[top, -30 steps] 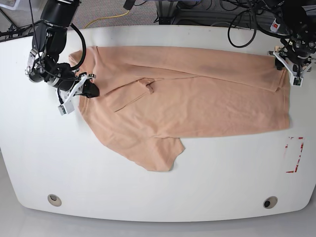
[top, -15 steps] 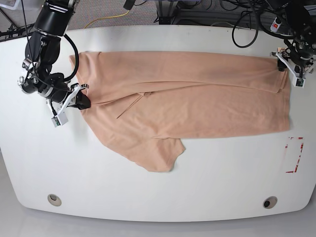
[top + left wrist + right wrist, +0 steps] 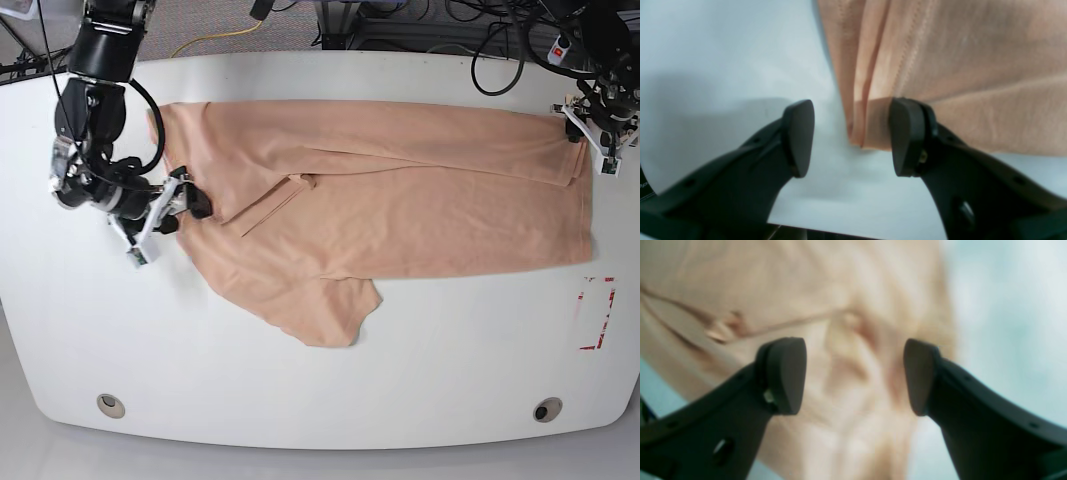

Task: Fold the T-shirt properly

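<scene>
The peach T-shirt (image 3: 400, 200) lies across the white table (image 3: 320, 370), its far long side folded over and one sleeve (image 3: 325, 310) sticking out toward the front. No print shows. My right gripper (image 3: 182, 210) hovers open over the shirt's left end; in the right wrist view its jaws (image 3: 853, 376) stand wide apart above blurred, wrinkled fabric (image 3: 840, 290). My left gripper (image 3: 583, 135) is at the shirt's far right corner. Its jaws (image 3: 853, 136) are apart, with the doubled hem corner (image 3: 862, 130) lying between them, close to the right finger (image 3: 907, 133) and not pinched.
A red-marked rectangle (image 3: 597, 313) sits on the table at the right, in front of the shirt. Two round holes (image 3: 110, 405) (image 3: 546, 409) are near the front edge. Cables (image 3: 490, 50) hang behind the table's far edge.
My right gripper has opened and let go of the shirt's left edge after drawing it leftward, then shifted slightly right. The left arm has barely moved.
</scene>
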`<action>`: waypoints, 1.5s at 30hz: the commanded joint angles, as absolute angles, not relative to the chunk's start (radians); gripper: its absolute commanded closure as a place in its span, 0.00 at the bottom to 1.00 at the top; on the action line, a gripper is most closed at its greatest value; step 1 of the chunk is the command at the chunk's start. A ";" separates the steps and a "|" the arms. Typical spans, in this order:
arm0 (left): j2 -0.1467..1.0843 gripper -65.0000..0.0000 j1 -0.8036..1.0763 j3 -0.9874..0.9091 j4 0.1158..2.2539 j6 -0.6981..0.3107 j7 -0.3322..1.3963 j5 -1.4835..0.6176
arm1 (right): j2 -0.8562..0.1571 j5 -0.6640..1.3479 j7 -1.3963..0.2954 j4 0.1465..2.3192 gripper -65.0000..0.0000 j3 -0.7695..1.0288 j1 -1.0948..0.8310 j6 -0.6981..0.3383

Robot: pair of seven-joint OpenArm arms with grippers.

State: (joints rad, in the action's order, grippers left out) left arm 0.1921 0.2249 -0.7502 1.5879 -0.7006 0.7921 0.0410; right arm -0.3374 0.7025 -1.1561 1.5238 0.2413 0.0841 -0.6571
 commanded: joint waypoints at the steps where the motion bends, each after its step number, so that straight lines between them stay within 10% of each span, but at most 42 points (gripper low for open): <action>1: 0.205 0.49 0.226 -0.753 1.600 -0.698 0.799 0.048 | -0.344 0.731 -1.095 1.540 0.33 0.176 0.120 -0.659; 33: 0.160 0.49 0.162 -0.842 1.770 -0.698 0.808 0.038 | -0.265 0.394 -1.013 1.419 0.33 0.203 0.308 -0.684; 45: 0.157 0.49 0.097 -0.852 1.801 -0.698 0.806 0.038 | -0.341 0.392 -0.825 1.056 0.33 0.226 0.476 -0.679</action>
